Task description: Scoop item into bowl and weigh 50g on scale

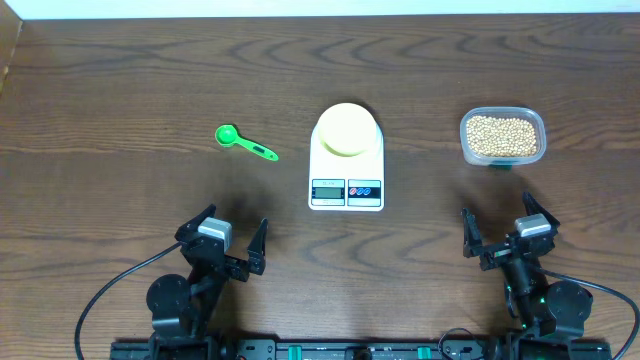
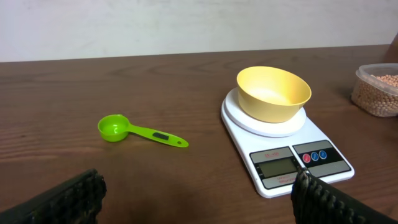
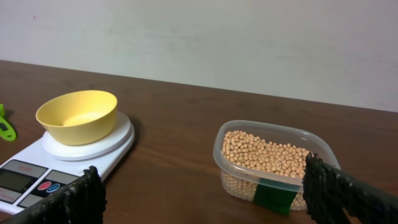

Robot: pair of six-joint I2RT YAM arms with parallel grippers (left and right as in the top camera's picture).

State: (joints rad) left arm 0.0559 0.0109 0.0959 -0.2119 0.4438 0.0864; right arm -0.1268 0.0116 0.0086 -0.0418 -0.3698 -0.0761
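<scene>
The pale yellow bowl (image 1: pixel 346 130) (image 2: pixel 273 93) (image 3: pixel 78 115) stands empty on the round platform of the white scale (image 1: pixel 346 190) (image 2: pixel 292 165) (image 3: pixel 31 174) at the table's middle. Beige beans (image 1: pixel 502 135) (image 3: pixel 264 152) fill a clear plastic tub (image 1: pixel 466 140) (image 3: pixel 249 183) to the right of the scale. A green measuring scoop (image 1: pixel 240 142) (image 2: pixel 138 130) lies to the scale's left, its cup pointing left. My left gripper (image 1: pixel 228 232) (image 2: pixel 199 186) hovers open near the front edge, empty. On the other side, my right gripper (image 1: pixel 500 222) (image 3: pixel 202 180) is open in front of the tub, holding nothing.
Dark wooden table top all round. A pale wall runs behind the table's far edge. The tub carries a green label on its near side. Cables trail from both grippers toward the front edge.
</scene>
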